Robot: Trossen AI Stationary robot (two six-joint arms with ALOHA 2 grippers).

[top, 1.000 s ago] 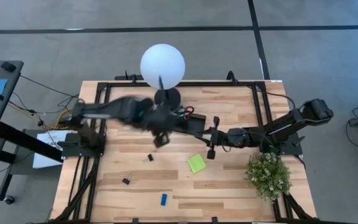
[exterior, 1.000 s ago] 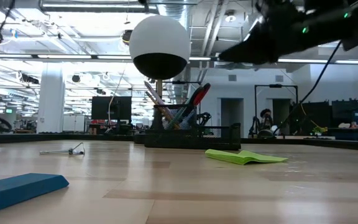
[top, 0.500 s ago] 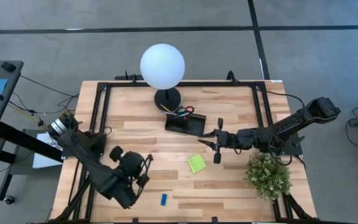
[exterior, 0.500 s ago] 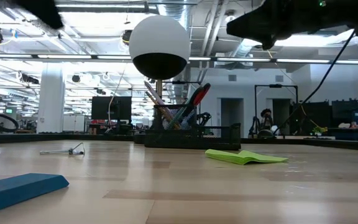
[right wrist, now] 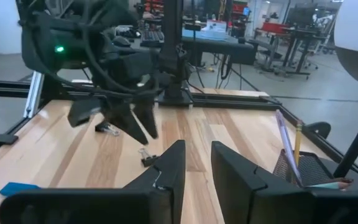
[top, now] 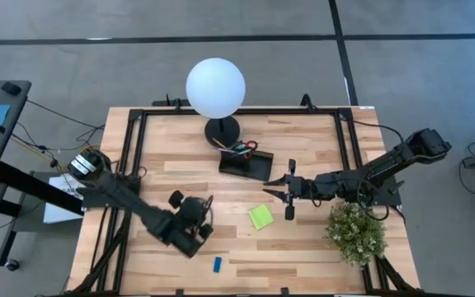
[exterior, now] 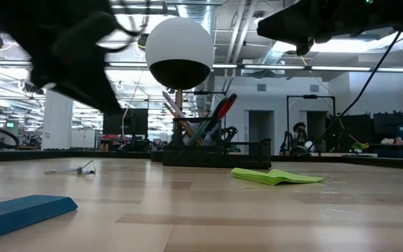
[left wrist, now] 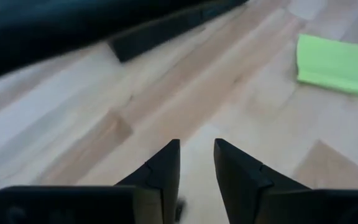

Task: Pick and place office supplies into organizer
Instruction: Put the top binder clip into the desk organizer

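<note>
The black organizer (top: 246, 163) stands by the lamp base and holds red-handled scissors (exterior: 222, 108) and pens. The lime-green sticky pad (top: 261, 216) and the blue eraser (top: 218, 264) lie flat on the table. Two black clips (right wrist: 107, 129) (right wrist: 145, 159) lie on the wood; my left arm hides them in the high view. My left gripper (top: 195, 227) hovers over the near-left table, close above the clips, open by a narrow gap and empty. It also shows in the right wrist view (right wrist: 135, 127). My right gripper (top: 272, 191) hangs between organizer and sticky pad, open by a narrow gap and empty.
A white globe lamp (top: 215, 88) on a round black base stands behind the organizer. A green potted plant (top: 356, 233) stands at the near right. A black frame rail (top: 130, 157) runs along the table's sides. Bare wood lies between the sticky pad and the eraser.
My left arm has swung away from the organizer to the table's near left, then come back a little toward the right and far side. In the low view it has dropped into sight. The pad, eraser and clips have stayed put.
</note>
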